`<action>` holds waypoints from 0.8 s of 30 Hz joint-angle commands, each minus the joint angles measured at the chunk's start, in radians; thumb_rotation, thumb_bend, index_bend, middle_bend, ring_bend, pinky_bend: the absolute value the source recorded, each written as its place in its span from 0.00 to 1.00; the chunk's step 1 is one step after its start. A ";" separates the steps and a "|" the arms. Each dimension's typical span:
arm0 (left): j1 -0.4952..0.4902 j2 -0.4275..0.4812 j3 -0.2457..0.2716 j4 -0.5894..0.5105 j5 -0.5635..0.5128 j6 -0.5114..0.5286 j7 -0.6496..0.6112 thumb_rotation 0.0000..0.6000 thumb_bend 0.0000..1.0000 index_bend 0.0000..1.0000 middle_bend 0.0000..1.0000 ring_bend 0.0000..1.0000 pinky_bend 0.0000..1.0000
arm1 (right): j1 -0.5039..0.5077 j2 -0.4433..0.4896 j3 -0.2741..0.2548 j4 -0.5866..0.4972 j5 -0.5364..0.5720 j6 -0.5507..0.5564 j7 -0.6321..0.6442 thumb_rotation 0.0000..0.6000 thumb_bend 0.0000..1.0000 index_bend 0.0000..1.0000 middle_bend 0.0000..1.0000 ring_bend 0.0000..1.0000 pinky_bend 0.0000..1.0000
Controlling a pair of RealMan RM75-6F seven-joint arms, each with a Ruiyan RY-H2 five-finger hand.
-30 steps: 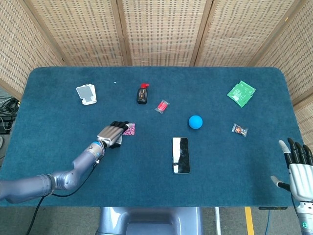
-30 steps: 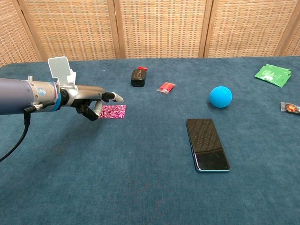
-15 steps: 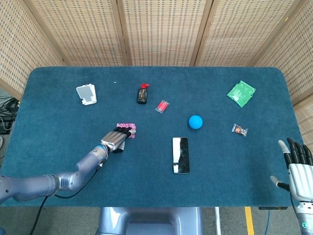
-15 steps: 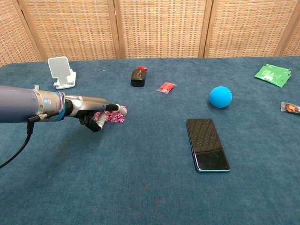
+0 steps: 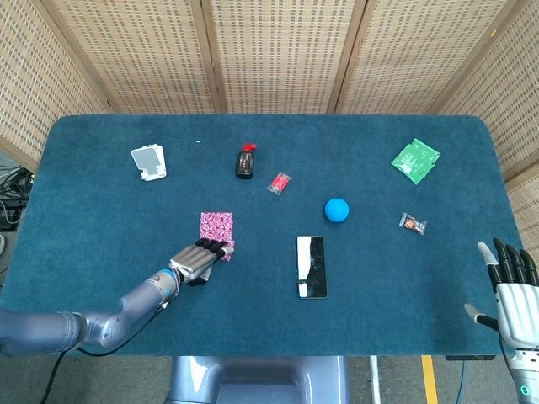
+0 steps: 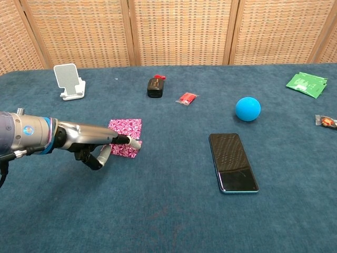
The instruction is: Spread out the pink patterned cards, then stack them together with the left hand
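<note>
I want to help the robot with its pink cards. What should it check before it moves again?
1. Left hand on the pink patterned cards: ok, fingertips rest on their near edge.
2. Cards spread out: ok, they stretch in a strip away from the fingers.
3. How many cards: cannot tell.
4. Room around the cards: ok, the phone and the red packet lie apart from them.
5. Right hand out of the way: ok, open at the table edge.
</note>
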 commanded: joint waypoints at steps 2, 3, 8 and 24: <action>0.017 0.026 0.022 -0.045 0.053 0.006 -0.014 1.00 1.00 0.00 0.00 0.00 0.00 | -0.002 0.002 -0.001 -0.001 -0.002 0.003 0.003 1.00 0.00 0.00 0.00 0.00 0.00; 0.022 0.031 0.025 -0.056 0.068 0.010 -0.019 1.00 1.00 0.00 0.00 0.00 0.00 | -0.002 0.002 -0.001 -0.001 -0.004 0.004 0.004 1.00 0.00 0.00 0.00 0.00 0.00; 0.044 0.047 0.032 -0.082 0.139 0.022 -0.048 1.00 1.00 0.00 0.00 0.00 0.00 | -0.004 0.004 -0.004 -0.002 -0.010 0.008 0.008 1.00 0.00 0.00 0.00 0.00 0.00; 0.096 -0.025 -0.092 0.088 0.276 0.071 -0.256 1.00 1.00 0.00 0.00 0.00 0.00 | 0.003 0.009 -0.002 0.001 0.000 -0.010 0.027 1.00 0.00 0.00 0.00 0.00 0.00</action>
